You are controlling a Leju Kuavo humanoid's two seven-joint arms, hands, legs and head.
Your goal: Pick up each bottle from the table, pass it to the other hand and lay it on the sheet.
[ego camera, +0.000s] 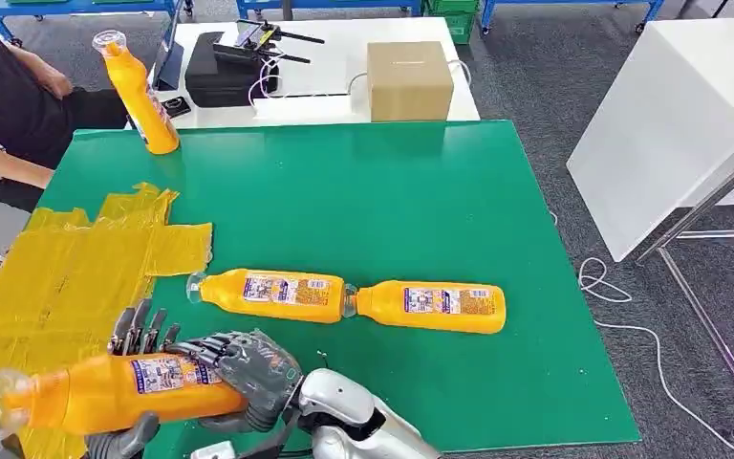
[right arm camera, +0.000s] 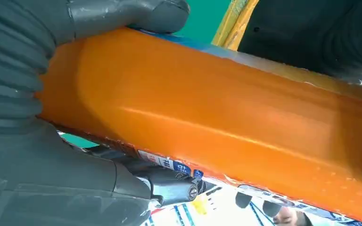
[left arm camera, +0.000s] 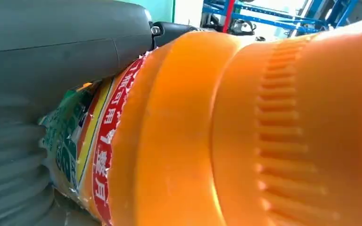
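Green covers the table (ego camera: 392, 191). At seven o'clock, nearest the robot, both hands hold one orange bottle (ego camera: 105, 390) on its side over the yellow sheet (ego camera: 48, 287). The right hand (ego camera: 244, 368) wraps its fat end; the left hand (ego camera: 119, 438) cups underneath. It looks full, smooth and slippery, so the flat label part is best to hold. Two more bottles (ego camera: 344, 298) lie at the middle. Another bottle (ego camera: 139, 91) stands at eleven o'clock.

The held bottle (ego camera: 124, 387) was glossy orange plastic with a paper label; the sheet (ego camera: 57, 277) looked crinkled, shiny yellow; the bench (ego camera: 392, 201) matt green.
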